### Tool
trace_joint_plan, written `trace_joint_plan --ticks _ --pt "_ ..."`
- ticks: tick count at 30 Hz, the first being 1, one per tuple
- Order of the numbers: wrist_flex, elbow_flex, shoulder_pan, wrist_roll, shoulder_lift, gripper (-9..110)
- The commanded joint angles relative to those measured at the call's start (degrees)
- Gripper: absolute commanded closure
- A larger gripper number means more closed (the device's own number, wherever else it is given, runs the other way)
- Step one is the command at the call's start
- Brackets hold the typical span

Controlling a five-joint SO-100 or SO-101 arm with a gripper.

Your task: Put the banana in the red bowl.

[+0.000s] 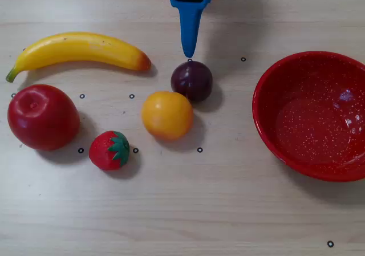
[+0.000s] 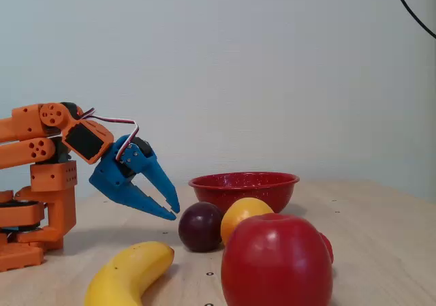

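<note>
The yellow banana (image 1: 80, 48) lies on the wooden table at the upper left of the overhead view, green stem to the left. In the fixed view it (image 2: 129, 275) lies at the front. The red bowl (image 1: 308, 125) stands empty at the right; in the fixed view it (image 2: 244, 187) is behind the fruit. My blue gripper (image 1: 190, 53) hovers above the table just behind the dark plum, to the right of the banana's orange end. Its fingers (image 2: 172, 212) meet at the tips and hold nothing.
A dark plum (image 1: 192, 80), a round orange-yellow fruit (image 1: 167, 114), a strawberry (image 1: 109, 150) and a red apple (image 1: 43, 116) lie to the left of the bowl in the overhead view. The orange arm base (image 2: 41, 197) stands at the left of the fixed view.
</note>
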Motion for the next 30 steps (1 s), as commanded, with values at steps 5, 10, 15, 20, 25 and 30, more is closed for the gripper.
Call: trace_joint_plan --ticks 5,10,15,20,25,30 --pt "-0.2 0.8 -0.3 1.2 0.8 101" --pt "-0.2 0.8 -0.3 1.3 0.8 101" --pt "-0.2 0.0 -0.3 2.0 -0.3 101" --pt "-0.3 -2.5 -0.7 4.8 -3.2 101" --pt "2.2 -6.6 -0.9 8.2 -6.3 101" --pt "5.7 -13.4 -1.5 11.7 -12.1 101"
